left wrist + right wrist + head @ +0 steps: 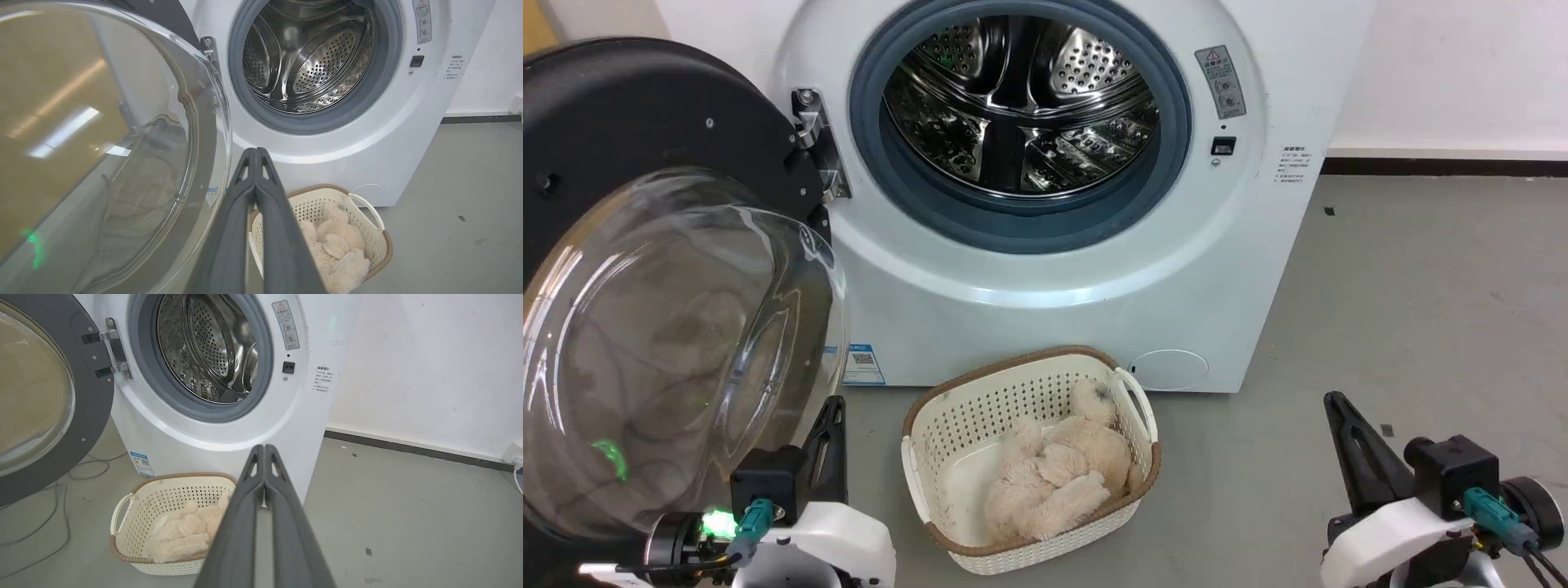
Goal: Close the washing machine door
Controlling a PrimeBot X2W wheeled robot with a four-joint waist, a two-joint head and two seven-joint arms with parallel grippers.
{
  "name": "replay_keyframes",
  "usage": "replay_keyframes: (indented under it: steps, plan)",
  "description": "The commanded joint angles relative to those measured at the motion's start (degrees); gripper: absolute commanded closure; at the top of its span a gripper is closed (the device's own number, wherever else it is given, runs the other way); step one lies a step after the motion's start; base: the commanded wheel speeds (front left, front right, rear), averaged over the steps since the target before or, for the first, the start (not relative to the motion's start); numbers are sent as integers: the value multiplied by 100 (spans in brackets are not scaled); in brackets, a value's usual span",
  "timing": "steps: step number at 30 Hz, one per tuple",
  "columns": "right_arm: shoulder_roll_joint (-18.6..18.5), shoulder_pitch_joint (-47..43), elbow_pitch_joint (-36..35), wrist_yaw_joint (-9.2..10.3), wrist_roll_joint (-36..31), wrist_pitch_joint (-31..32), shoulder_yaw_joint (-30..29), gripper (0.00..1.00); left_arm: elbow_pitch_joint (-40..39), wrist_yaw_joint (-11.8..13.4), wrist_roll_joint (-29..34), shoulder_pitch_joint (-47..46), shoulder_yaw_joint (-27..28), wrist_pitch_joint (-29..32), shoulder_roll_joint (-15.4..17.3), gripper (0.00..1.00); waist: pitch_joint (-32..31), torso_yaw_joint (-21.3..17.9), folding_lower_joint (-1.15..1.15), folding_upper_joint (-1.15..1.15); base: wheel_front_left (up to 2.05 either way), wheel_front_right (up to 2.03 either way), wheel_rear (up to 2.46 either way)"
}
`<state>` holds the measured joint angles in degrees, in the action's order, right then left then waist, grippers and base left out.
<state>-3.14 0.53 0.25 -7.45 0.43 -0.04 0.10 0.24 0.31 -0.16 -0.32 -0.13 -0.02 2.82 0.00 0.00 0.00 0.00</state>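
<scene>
Door: the washing machine door (670,278) is swung wide open at the machine's left and hung well apart from the opening; matte black rim, clear bulging glass.
Left gripper (836,406): fingers are pressed together on nothing and set just beside the glass's lower edge (judged placed for a push).
Hinge (818,147): bright metal, bolted left of the opening.
Drum (1021,98): polished perforated steel, ringed in grey rubber.
Basket (947,406): cream perforated plastic, brown-trimmed, set on the floor before the machine; a fluffy beige plush (1062,474) is contained.
Right gripper (1334,400): clenched empty, well apart from the door.
</scene>
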Motion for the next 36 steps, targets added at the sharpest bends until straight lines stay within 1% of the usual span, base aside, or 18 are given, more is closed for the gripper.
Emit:
replay_keyframes:
  steps: [1, 8, 9, 23, 36]
  plan:
    - [26, -53, -25, -3, -43, 4, -10, 100, -24, -31, 16, 32, 13, 2, 6, 100, 0, 0, 0, 0, 0, 0, 0]
    - [-1, 0, 2, 1, 6, -3, 2, 100, 3, 3, -2, 1, -1, -3, 0, 100, 0, 0, 0, 0, 0, 0, 0]
    - [-1, 0, 4, 1, 6, -3, 3, 0, 6, 3, -2, 1, -3, -3, 0, 0, 0, 0, 0, 0, 0, 0, 0]
    - [2, -12, 19, 1, 94, -147, -21, 0, 35, 64, -57, 24, -33, -147, 1, 0, 5, 25, 0, 0, 0, 0, 0]
    - [4, -47, 32, 0, 168, -302, 27, 0, 35, 142, -118, 71, -52, -303, 1, 0, -11, 196, 0, 0, 0, 0, 0]
